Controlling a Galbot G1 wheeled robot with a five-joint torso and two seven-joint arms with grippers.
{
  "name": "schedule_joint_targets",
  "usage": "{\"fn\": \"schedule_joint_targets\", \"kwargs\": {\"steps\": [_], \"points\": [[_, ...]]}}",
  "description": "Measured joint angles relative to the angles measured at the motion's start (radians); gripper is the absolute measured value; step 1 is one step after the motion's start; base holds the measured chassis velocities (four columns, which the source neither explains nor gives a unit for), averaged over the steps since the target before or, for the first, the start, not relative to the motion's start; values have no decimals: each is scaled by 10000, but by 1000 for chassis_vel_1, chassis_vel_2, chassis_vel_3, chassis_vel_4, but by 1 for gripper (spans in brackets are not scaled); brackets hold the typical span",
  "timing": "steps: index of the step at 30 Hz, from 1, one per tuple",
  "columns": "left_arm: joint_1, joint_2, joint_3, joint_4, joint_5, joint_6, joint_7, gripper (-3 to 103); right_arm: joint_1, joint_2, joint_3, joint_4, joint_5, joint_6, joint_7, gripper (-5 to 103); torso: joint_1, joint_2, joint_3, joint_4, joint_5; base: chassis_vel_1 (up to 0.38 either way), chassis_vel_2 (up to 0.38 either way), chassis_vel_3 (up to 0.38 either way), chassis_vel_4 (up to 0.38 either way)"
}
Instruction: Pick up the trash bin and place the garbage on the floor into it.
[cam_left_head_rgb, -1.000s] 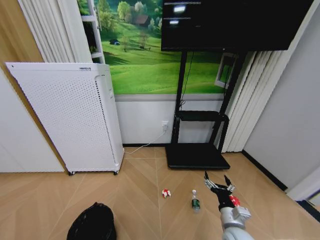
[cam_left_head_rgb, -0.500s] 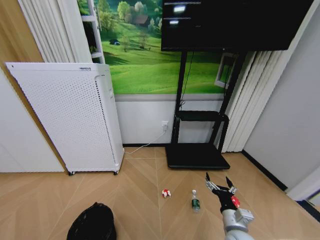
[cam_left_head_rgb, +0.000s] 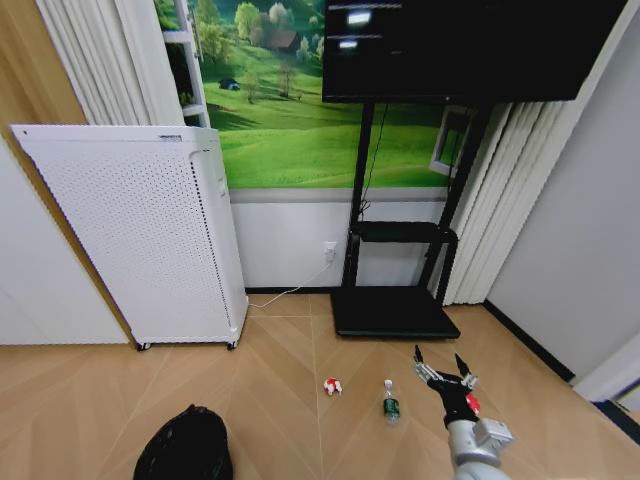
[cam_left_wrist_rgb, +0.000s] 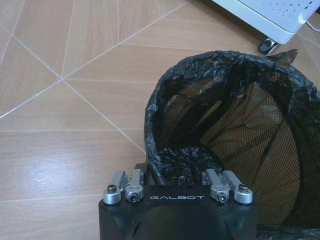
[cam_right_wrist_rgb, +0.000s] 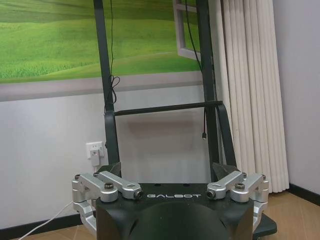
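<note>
The small black round trash bin (cam_left_head_rgb: 185, 446), lined with a crumpled black plastic bag, stands on the light tan wooden parquet floor (cam_left_head_rgb: 270, 350) near the lower left edge of the head view, in front of the tall white perforated appliance (cam_left_head_rgb: 140, 235) on small wheels. In the left wrist view the left gripper (cam_left_wrist_rgb: 177, 176) is at the rim of the trash bin (cam_left_wrist_rgb: 235, 135); its jaws are half open and closing on the bunched bag and rim between them, and the mesh wall of the bin shows through the bag. On the floor, between the bin and the right arm, lie two pieces of garbage: a small red-and-white wad (cam_left_head_rgb: 332, 386) and, just to its right, a small clear bottle with a green label (cam_left_head_rgb: 390, 401), lying on its side. They are near each other but apart. The right gripper (cam_left_head_rgb: 444, 368) hangs low above the floor to the right of the bottle, close to it, not touching it, with its jaws spread wide. In the right wrist view the right gripper (cam_right_wrist_rgb: 170, 172) points toward the white wall and the black metal TV stand (cam_right_wrist_rgb: 165, 107), and its jaws are wide with nothing between them. The flat black base of the stand (cam_left_head_rgb: 393, 312) rests on the floor beyond the garbage.
</note>
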Motion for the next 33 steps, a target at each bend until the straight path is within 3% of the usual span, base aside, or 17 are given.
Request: {"fn": "schedule_joint_targets", "kwargs": {"steps": [3,5,13,33], "points": [[10,0,-8,12,-52,7,-14,41,-17,-5,13,17,75,-16,17,100,0,0,0,0,-1,0,0,0,0],[13,-3,-12,12,-100,17,-45,30,-54,6,43,31,125,-23,36,100,0,0,0,-1,0,0,0,0,0],[60,-10,-11,-48,-153,59,-88,6,-122,74,64,91,227,-52,83,100,0,1,0,-3,0,0,0,0,0],[98,-28,-93,-16,-199,-61,-95,6,-152,58,80,104,240,-53,107,100,0,1,1,0,0,0,0,0,0]]}}
